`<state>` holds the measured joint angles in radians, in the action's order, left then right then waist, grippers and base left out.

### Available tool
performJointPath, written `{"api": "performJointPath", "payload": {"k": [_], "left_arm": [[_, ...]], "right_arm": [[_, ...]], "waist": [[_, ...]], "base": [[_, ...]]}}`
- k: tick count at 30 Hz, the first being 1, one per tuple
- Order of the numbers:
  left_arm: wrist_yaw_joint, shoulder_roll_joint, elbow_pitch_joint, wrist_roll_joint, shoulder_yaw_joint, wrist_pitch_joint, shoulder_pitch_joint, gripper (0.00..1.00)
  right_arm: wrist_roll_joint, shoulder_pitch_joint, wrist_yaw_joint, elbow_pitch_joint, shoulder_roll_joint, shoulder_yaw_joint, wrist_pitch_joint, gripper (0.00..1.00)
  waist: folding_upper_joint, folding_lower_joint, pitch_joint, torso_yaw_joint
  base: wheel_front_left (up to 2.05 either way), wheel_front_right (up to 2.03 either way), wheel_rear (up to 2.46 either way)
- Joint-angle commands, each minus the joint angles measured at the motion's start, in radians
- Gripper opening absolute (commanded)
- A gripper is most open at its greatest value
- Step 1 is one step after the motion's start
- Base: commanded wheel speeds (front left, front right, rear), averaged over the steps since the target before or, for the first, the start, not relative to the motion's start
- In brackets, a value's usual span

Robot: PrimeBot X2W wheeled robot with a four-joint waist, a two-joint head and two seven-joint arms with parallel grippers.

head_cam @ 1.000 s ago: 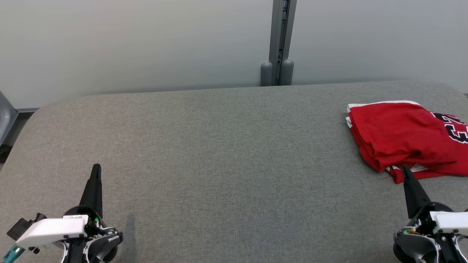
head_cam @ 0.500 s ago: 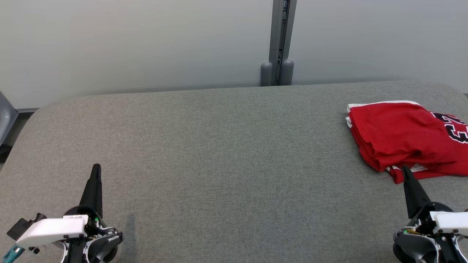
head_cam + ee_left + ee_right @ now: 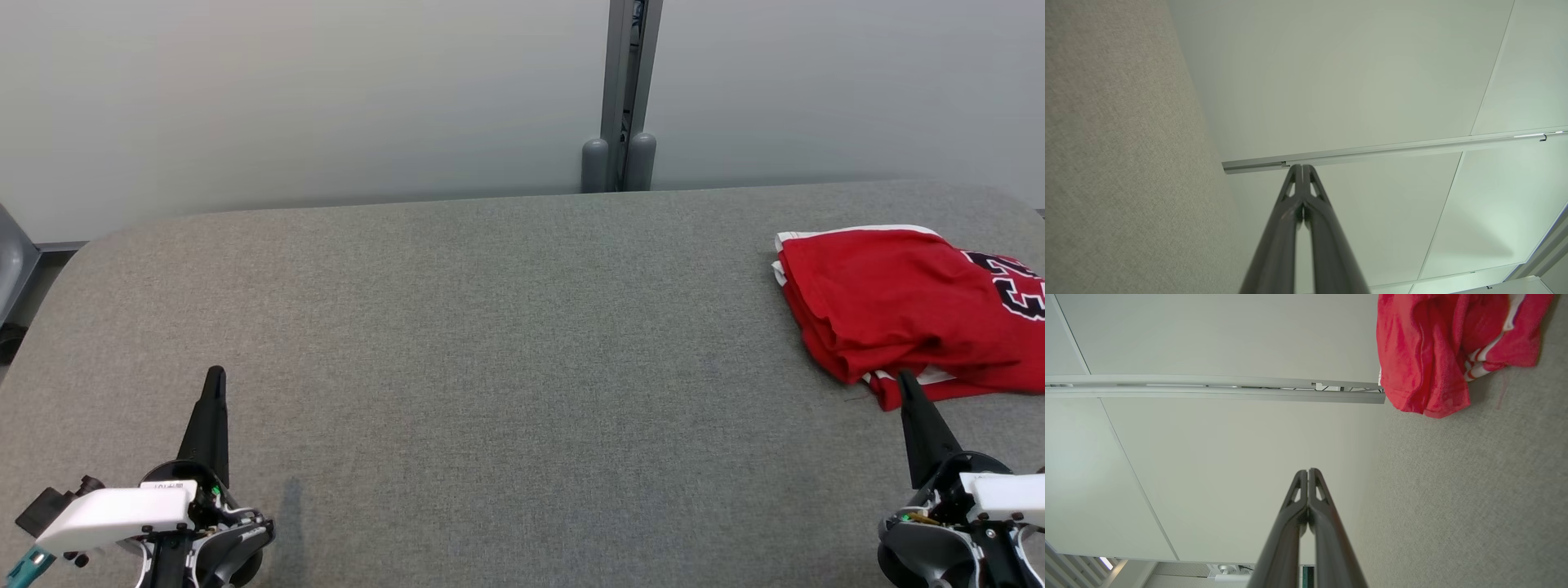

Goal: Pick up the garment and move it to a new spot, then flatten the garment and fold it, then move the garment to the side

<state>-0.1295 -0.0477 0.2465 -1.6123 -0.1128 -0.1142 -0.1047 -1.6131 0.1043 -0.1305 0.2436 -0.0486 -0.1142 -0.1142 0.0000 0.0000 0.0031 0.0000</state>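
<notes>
The garment (image 3: 898, 306) is a red jersey with white trim and black numerals, folded into a thick pile at the right edge of the grey table (image 3: 506, 351); the right wrist view shows the garment (image 3: 1425, 355) at the upper right. My right gripper (image 3: 904, 377) is shut, its tip just in front of the pile's near edge, holding nothing. In its own view the right gripper (image 3: 1307, 471) has its fingers pressed together. At the table's near left my left gripper (image 3: 215, 373) hovers shut and empty, far from the garment; its wrist view shows the left gripper (image 3: 1301, 166) with fingers closed.
A pale wall stands behind the table, with a grey metal post (image 3: 624, 98) at its middle and two rounded caps at the post's foot. A grey object (image 3: 10, 269) sits off the table's left end.
</notes>
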Motion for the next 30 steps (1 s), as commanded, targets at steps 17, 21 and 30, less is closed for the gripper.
{"api": "performJointPath", "payload": {"k": [17, 21, 30], "left_arm": [[-0.002, -0.005, -0.002, -0.001, -0.004, -0.003, -0.009, 0.00], [-0.002, -0.005, -0.002, -0.001, -0.003, -0.003, -0.009, 0.00], [-0.002, -0.005, -0.002, -0.001, -0.003, -0.003, -0.009, 0.00]], "right_arm": [[0.001, 0.008, 0.000, 0.002, -0.003, -0.002, -0.003, 0.00], [0.000, 0.008, 0.000, 0.002, -0.003, -0.002, -0.003, 0.00], [0.001, 0.008, 0.000, 0.002, -0.003, -0.002, -0.003, 0.00]], "waist": [[0.0000, 0.0000, 0.000, 0.000], [0.0000, 0.0000, 0.000, 0.000], [0.0000, 0.0000, 0.000, 0.000]], "base": [[0.00, 0.00, 0.00], [0.00, 0.00, 0.00], [0.00, 0.00, 0.00]]}}
